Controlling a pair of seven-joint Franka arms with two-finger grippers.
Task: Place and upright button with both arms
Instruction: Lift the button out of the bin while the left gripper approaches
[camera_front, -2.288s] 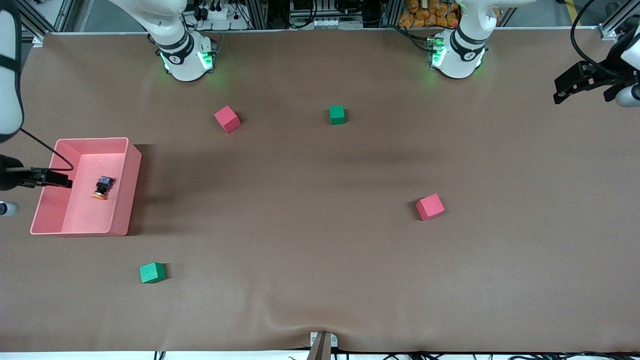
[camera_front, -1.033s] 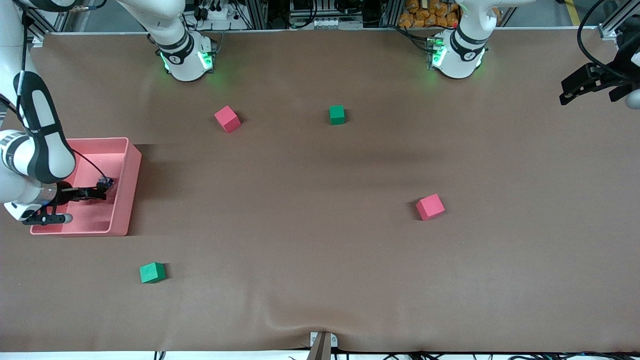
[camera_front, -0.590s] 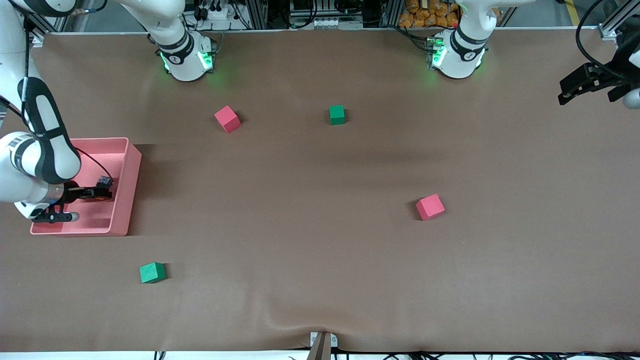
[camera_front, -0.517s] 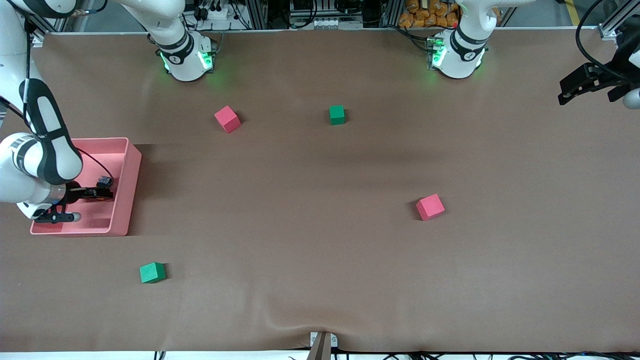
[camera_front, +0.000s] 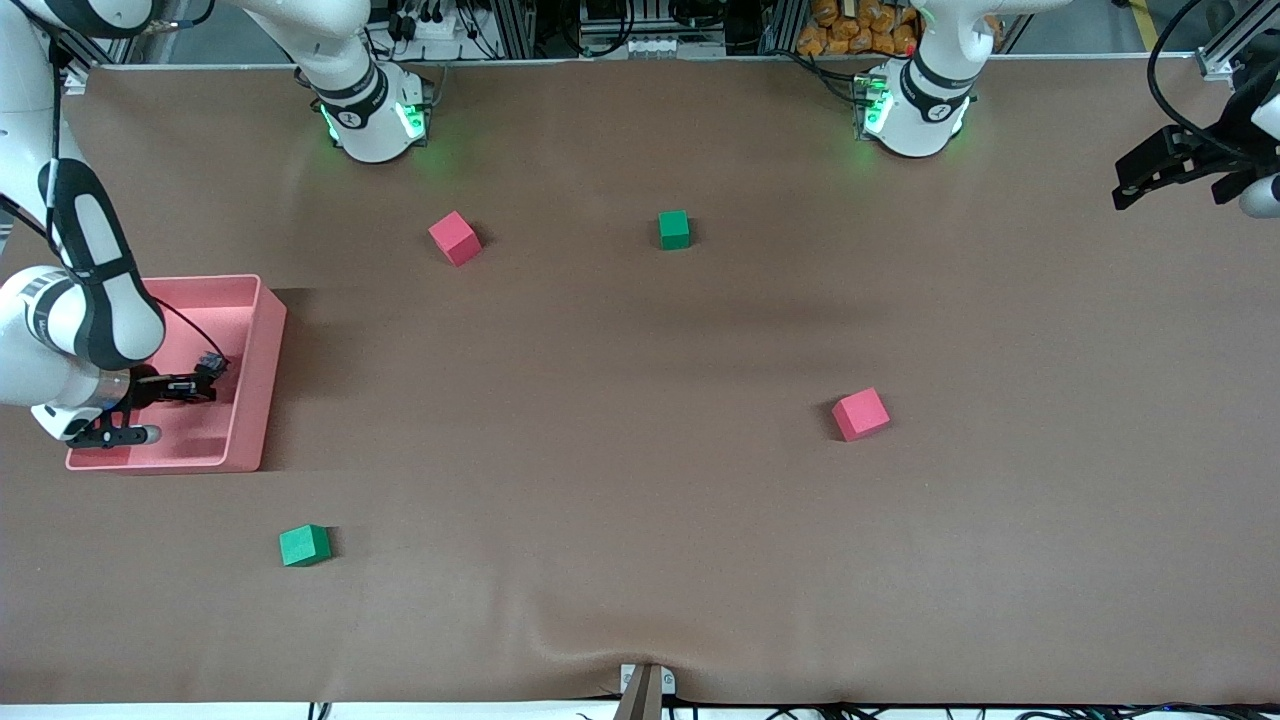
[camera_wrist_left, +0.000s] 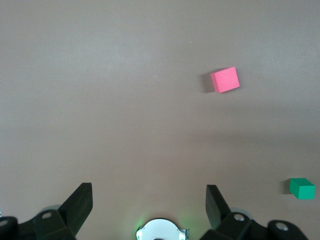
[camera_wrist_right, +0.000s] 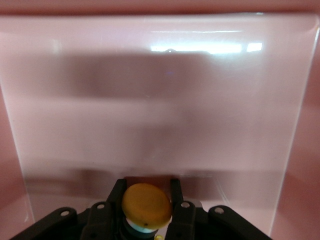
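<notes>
The button (camera_wrist_right: 146, 206), with its orange cap facing the camera, sits between the fingers of my right gripper (camera_wrist_right: 146, 187) in the right wrist view. In the front view that gripper (camera_front: 203, 386) is down inside the pink bin (camera_front: 255, 400) at the right arm's end of the table, shut on the button (camera_front: 210, 364), of which only the black body shows. My left gripper (camera_front: 1150, 175) hangs open and empty over the left arm's end of the table; its fingers (camera_wrist_left: 80, 205) stand wide apart in the left wrist view.
Two red cubes (camera_front: 455, 238) (camera_front: 860, 414) and two green cubes (camera_front: 674, 229) (camera_front: 304, 545) lie scattered on the brown table. The left wrist view shows one red cube (camera_wrist_left: 225, 80) and one green cube (camera_wrist_left: 302, 188).
My right gripper came down into the bin and closed on the button, which lay loose there before. The bin shifted slightly toward the table's middle. The left arm barely moved.
</notes>
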